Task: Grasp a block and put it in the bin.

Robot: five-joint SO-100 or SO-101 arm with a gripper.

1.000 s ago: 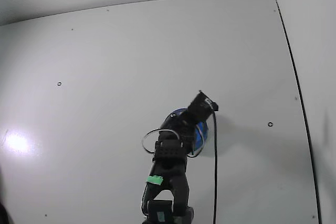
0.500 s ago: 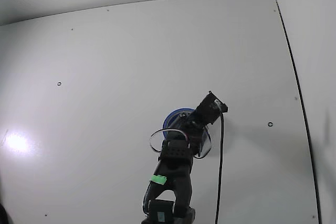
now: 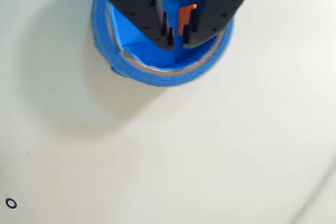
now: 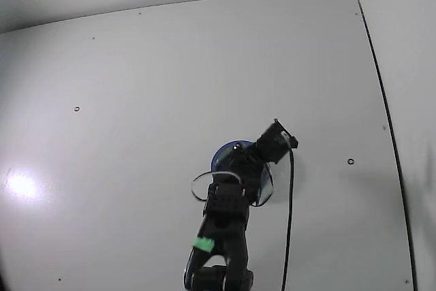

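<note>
In the wrist view the gripper (image 3: pixel 177 34) is seen entering from the top edge, its two black fingers (image 3: pixel 157 24) hanging over the hollow of the blue bin (image 3: pixel 157 74). A small orange-pink block (image 3: pixel 184 17) is pinched between the fingers, which are drawn close on it; only a narrow upright strip of it shows, so no long axis and no facing can be told. The block is held above the bin's blue floor, inside the line of the thick rim; whether it touches the floor cannot be told. The rim is seen as a round ring with a pale band along its inner edge, and a soft shadow is cast on the pale table (image 3: pixel 210 156) at the bin's lower left. A small dark ring mark (image 3: pixel 11 203) is seen near the lower left corner of the wrist view.

In the fixed view the arm (image 4: pixel 228 223) is reached up from the table's near edge and covers most of the bin (image 4: pixel 219 153), of which only a blue arc shows at the arm's left. The block is hidden there. A black cable (image 4: pixel 289 223) is seen hanging to the arm's right. The bin lies well apart from the table's right edge.
</note>
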